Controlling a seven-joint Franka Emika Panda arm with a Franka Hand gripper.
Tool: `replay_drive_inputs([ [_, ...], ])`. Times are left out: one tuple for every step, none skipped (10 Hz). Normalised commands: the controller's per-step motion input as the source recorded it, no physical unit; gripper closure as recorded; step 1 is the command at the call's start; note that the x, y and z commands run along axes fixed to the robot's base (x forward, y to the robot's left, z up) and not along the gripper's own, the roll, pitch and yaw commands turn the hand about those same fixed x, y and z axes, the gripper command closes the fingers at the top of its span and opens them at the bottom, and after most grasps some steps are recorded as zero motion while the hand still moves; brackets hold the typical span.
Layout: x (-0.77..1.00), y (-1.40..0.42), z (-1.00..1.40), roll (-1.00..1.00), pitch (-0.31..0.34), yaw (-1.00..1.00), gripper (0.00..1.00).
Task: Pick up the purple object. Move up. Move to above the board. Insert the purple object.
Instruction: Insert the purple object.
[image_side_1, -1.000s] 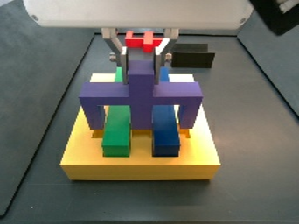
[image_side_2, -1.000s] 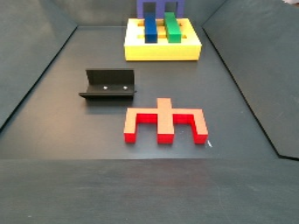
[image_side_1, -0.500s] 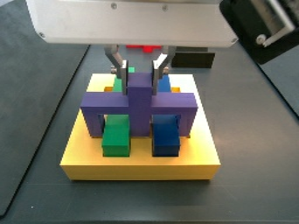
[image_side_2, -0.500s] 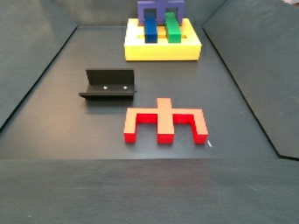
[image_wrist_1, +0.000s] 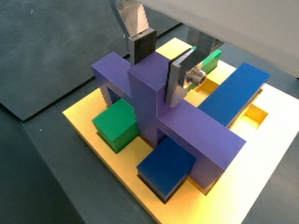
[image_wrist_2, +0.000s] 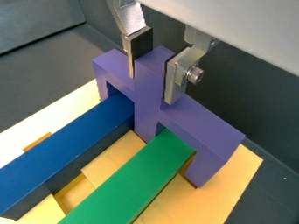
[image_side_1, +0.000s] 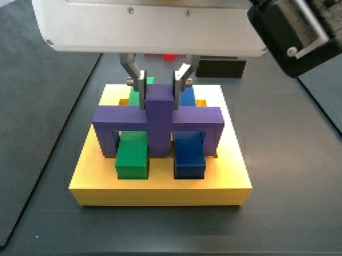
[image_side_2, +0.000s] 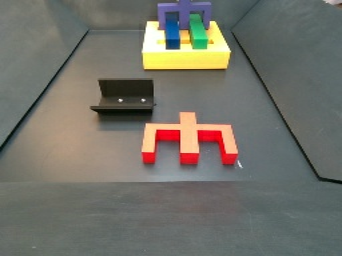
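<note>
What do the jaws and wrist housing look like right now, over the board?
The gripper has flat silver plate jaws with dark pads; one plate carries a round silver screw. Above, in a side view, a boxy white housing with small dark screw holes. No cables show.

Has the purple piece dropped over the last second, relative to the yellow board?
Yes. In a side view the purple piece, held in the gripper, now sits lower against the yellow board, its legs down around the green bar and blue bar.

The purple object (image_side_1: 158, 120), a matte bridge-shaped block, stands upright on the board (image_side_1: 160, 184), legs down, its stem pinched between the gripper (image_wrist_1: 160, 63) fingers. The board is a flat yellow slab lying on the dark floor.
</note>
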Motion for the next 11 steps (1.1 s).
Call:
replay_drive_inputs([
  [0.00,0.00,-0.42,0.01,-0.049,0.00,1.00],
  [0.00,-0.08,-0.56,-0.06,-0.086,-0.01,1.00],
  [0.00,-0.17,-0.45,-0.12,-0.051,-0.02,1.00],
  [0.00,-0.19,-0.35,-0.14,-0.034,-0.03,1.00],
  [0.07,-0.11,-0.30,-0.10,-0.010,-0.02,1.00],
  [0.07,0.00,-0.37,-0.03,-0.010,-0.02,1.00],
  [0.05,0.18,-0.54,-0.04,-0.033,0.00,1.00],
  [0.00,0.19,-0.61,-0.12,-0.061,0.00,1.00],
  [0.00,0.09,-0.50,-0.12,-0.043,0.00,1.00],
  [0.00,0.00,-0.53,-0.16,-0.056,0.00,1.00],
  [0.00,-0.04,-0.51,-0.15,-0.074,0.00,1.00],
])
